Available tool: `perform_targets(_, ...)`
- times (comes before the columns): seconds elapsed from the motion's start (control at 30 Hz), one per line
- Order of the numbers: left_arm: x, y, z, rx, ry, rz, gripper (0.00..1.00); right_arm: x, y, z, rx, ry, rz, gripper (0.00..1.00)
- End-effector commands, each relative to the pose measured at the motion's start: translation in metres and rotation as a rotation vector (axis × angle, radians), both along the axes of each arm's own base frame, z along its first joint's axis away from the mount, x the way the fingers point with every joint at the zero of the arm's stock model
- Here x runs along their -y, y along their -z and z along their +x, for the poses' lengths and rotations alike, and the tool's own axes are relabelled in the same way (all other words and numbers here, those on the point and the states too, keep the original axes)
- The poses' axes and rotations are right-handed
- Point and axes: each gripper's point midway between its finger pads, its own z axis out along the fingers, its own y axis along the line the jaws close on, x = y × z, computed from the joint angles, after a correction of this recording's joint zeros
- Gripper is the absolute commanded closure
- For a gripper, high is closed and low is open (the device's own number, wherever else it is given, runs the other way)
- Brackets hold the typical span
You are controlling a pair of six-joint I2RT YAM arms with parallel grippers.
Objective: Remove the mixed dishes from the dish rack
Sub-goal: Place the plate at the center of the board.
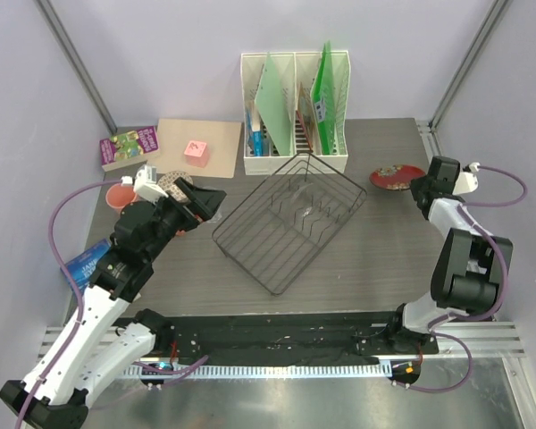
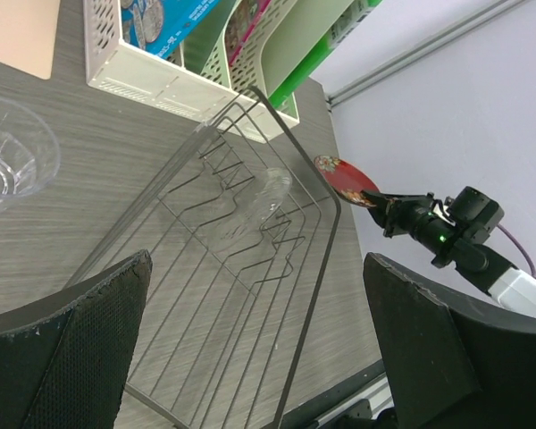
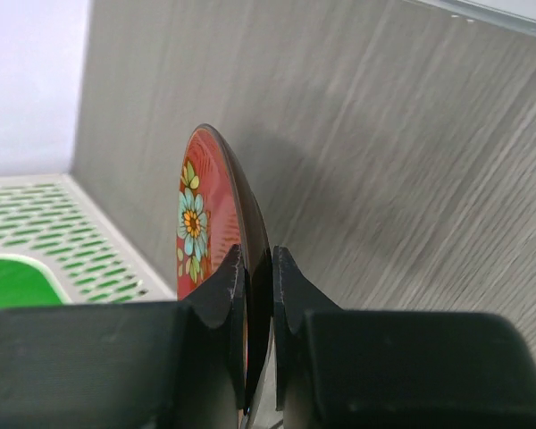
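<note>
Plate point(image 3: 192, 223) — rim pinched in my right claw point(image 3: 259, 259) — hangs outside the dish rack point(image 1: 247, 264), off its right corner; the worktop point(image 1: 384, 241) lies close under it. My left claw point(image 2: 255, 268) gapes apart, facing the rack.

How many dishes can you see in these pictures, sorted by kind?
red flowered plate: 1
pink cup: 1
clear glassware: 2 (a glass in the dish rack, a bowl-shaped piece outside it)
Total in view: 4
</note>
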Motion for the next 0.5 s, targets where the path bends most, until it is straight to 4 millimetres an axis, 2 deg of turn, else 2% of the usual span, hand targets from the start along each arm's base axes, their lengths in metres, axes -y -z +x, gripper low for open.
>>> perform_targets(0.0, -0.003, 0.011, 0.002, -0.021, -0.016, 0.015, 0.0, 0.008, -0.035, 0.039, 0.162, -0.022, -0.026, 0.99)
perform_targets(0.03, -0.002, 0.013, 0.004, -0.027, -0.017, 0.012, 0.0, 0.008, -0.034, 0.042, 0.159, -0.024, -0.026, 0.99)
perform_targets(0.1, 0.001, 0.018, 0.006, -0.052, -0.011, 0.011, 0.0, 0.008, -0.017, 0.047, 0.117, -0.041, -0.022, 0.99)
perform_targets(0.27, 0.007, 0.024, 0.01, -0.081, 0.005, 0.01, 0.0, 0.01, -0.002, 0.057, 0.063, -0.065, -0.034, 0.99)
perform_targets(0.3, 0.008, 0.026, 0.011, -0.083, 0.007, 0.005, 0.0, 0.01, 0.014, 0.057, 0.021, -0.069, -0.024, 0.99)
perform_targets(0.37, 0.01, 0.033, 0.013, -0.102, 0.009, 0.002, 0.0, 0.01, 0.023, 0.06, -0.005, -0.081, -0.026, 0.99)
perform_targets(0.4, 0.011, 0.034, 0.013, -0.105, 0.008, -0.002, 0.0, 0.008, 0.04, 0.058, -0.049, -0.092, -0.011, 0.99)
perform_targets(0.47, 0.011, 0.04, 0.014, -0.121, 0.007, 0.004, 0.0, 0.008, 0.053, 0.056, -0.079, -0.093, -0.004, 0.99)
